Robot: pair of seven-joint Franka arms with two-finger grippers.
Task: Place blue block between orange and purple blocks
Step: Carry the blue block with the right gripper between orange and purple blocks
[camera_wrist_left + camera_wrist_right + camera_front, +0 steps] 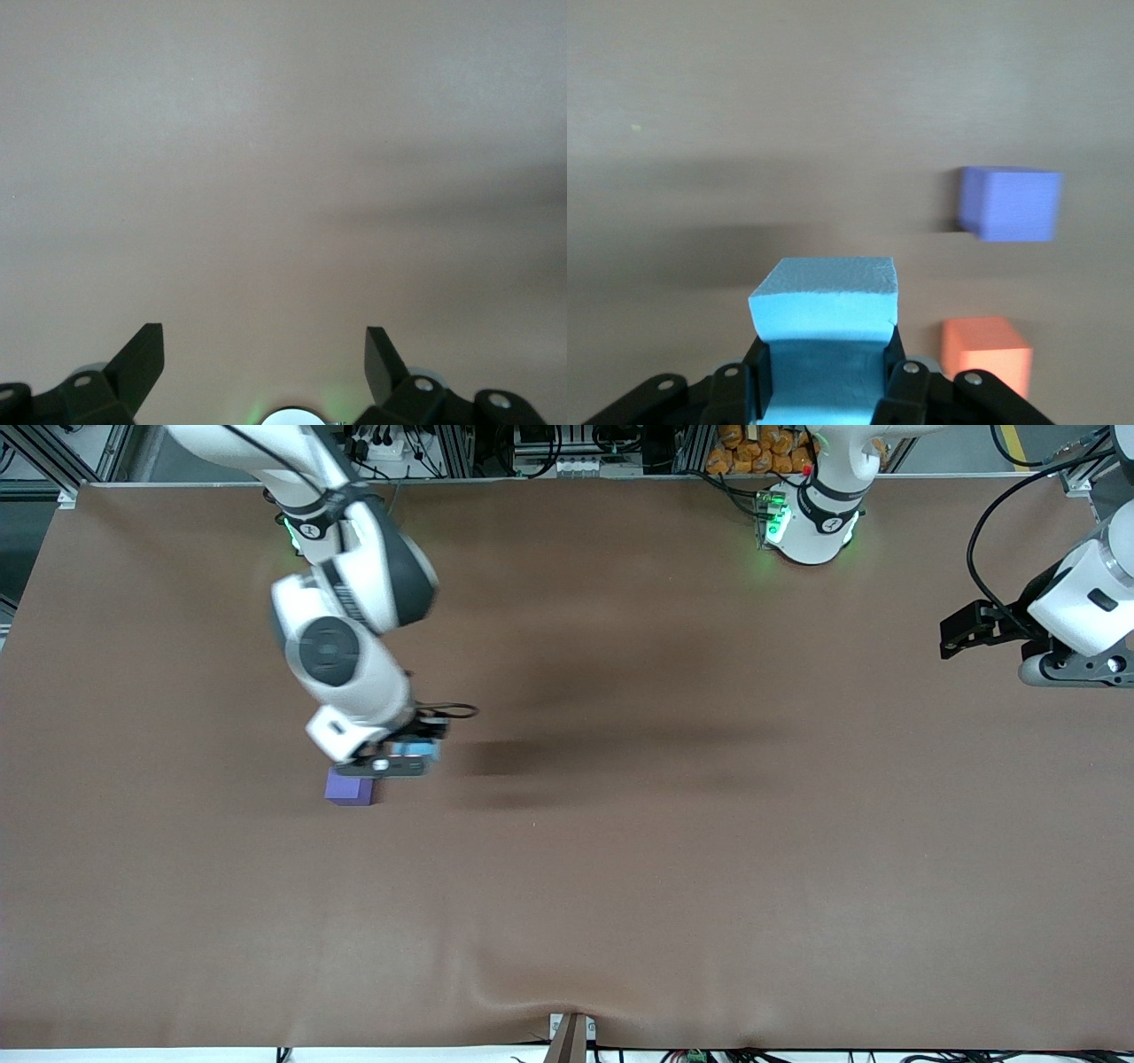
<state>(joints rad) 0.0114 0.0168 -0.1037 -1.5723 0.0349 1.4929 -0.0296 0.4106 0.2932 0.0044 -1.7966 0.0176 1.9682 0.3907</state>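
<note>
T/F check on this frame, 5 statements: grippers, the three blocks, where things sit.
1. The right gripper is shut on the blue block. True.
2. The left gripper holds the purple block. False: its jaws stand open and empty over bare table at the left arm's end.
3. The blue block already rests between the other two blocks. False: it is in the right gripper, and the right wrist view shows the gap between the purple block and the orange block unfilled.
4. The purple block lies on the table beside the right gripper in the front view. True.
5. The orange block is stacked on the purple block. False: the two sit apart on the table.
</note>
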